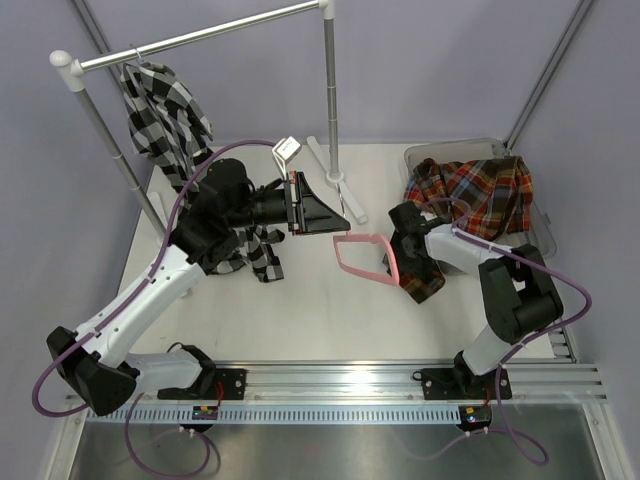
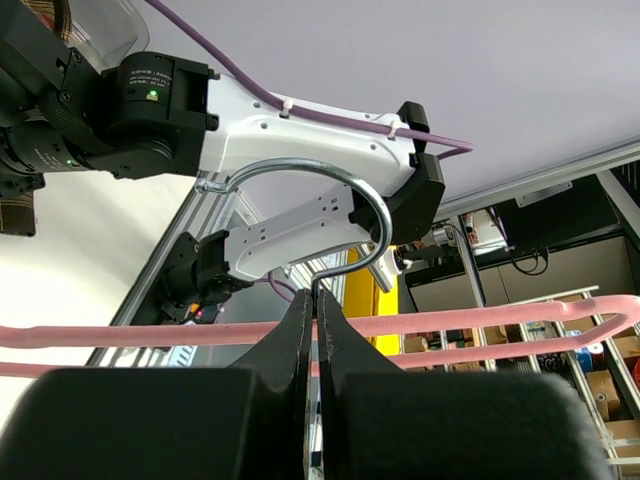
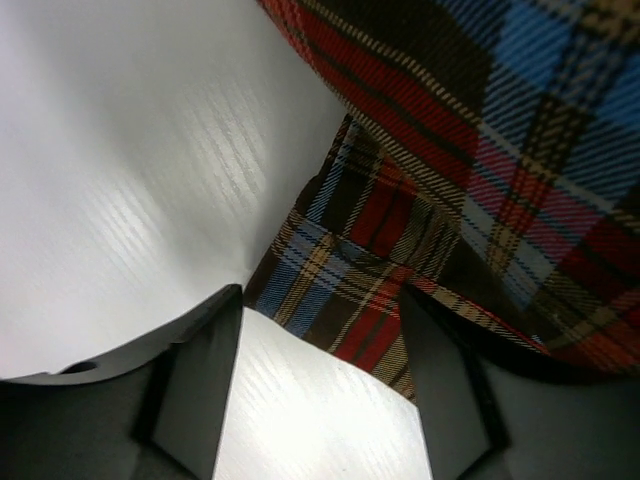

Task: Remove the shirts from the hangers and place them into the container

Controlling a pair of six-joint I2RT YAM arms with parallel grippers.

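L jaws clamped on pink hanger [image 1: 365,258] hook; hanger bare. Plaid shirt [image 1: 470,190] mostly in bin [image 1: 455,150], sleeve end [image 3: 340,290] out on worktop [image 1: 300,320], R jaws apart around it. Next, prob.: close, lift sleeve into bin. B&W shirt [image 1: 165,110] hangs on rail [image 1: 200,38].

Two shirts: checked shirt [image 1: 160,105] at ten o'clock, plaid shirt [image 1: 480,190] at two. One pink hanger [image 2: 430,324], one bin [image 1: 440,152], one rail [image 1: 200,38].

You have a silver rail [image 1: 200,38] crossing the back on white-capped posts, one upright post [image 1: 330,100] standing on the white table [image 1: 300,320], a slotted metal track [image 1: 350,378] along its near edge, and lavender walls [image 1: 40,200] around.
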